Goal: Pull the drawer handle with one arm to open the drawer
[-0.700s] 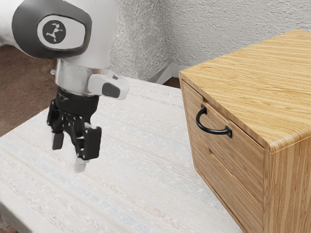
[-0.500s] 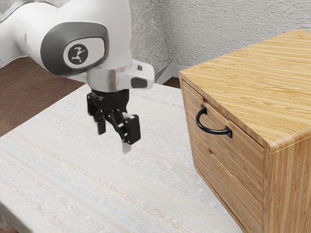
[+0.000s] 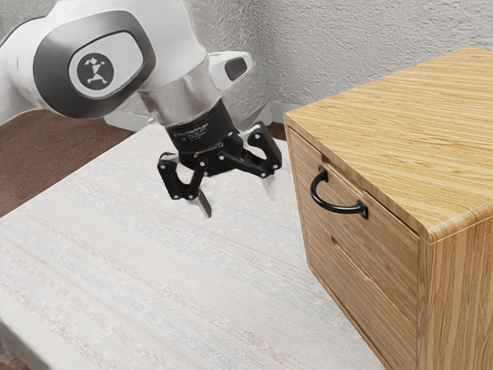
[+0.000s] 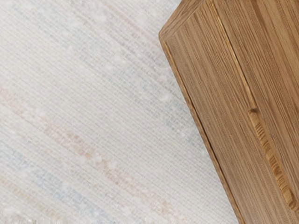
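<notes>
Approach step, I judge: my pincer (image 3: 236,194) hovers above the table (image 3: 139,277), short of the handle (image 3: 337,200) and apart from it. Jaws spread wide, empty, touching nothing. Next: advance to the handle, straddle its black bow, close, then pull. Behind the handle, the drawer (image 3: 385,247) sits flush in the cabinet (image 3: 400,123).

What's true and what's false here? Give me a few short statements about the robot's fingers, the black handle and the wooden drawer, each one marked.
1. The arm's black fingers are spread open. True.
2. The fingers are closed around the black curved handle. False: they hang apart from it, toward the exterior view's left.
3. The top drawer of the light wooden cabinet is pulled far out. False: its front looks flush with the cabinet.
4. The cabinet stands on the pale textured table. True.
</notes>
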You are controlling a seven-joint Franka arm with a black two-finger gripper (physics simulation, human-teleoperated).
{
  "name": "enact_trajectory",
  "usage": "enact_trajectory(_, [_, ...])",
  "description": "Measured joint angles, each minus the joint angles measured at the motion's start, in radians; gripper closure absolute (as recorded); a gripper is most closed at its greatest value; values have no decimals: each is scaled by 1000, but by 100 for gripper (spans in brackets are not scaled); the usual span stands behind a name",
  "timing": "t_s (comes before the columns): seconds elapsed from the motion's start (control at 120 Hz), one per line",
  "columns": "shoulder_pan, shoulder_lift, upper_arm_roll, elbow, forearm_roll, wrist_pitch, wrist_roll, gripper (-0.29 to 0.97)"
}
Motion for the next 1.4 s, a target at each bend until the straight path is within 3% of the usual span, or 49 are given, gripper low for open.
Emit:
enact_trajectory(0.317, [21, -48, -39, -125, -70, 185, -289, 0])
enact_trajectory(0.617, [102, -36, -159, -148, -114, 291, -470, 0])
enact_trajectory(1.217, [98, -33, -168, -179, -117, 401, -656, 0])
enact_trajectory(1.4, [95, -34, -169, -186, -117, 407, -685, 12])
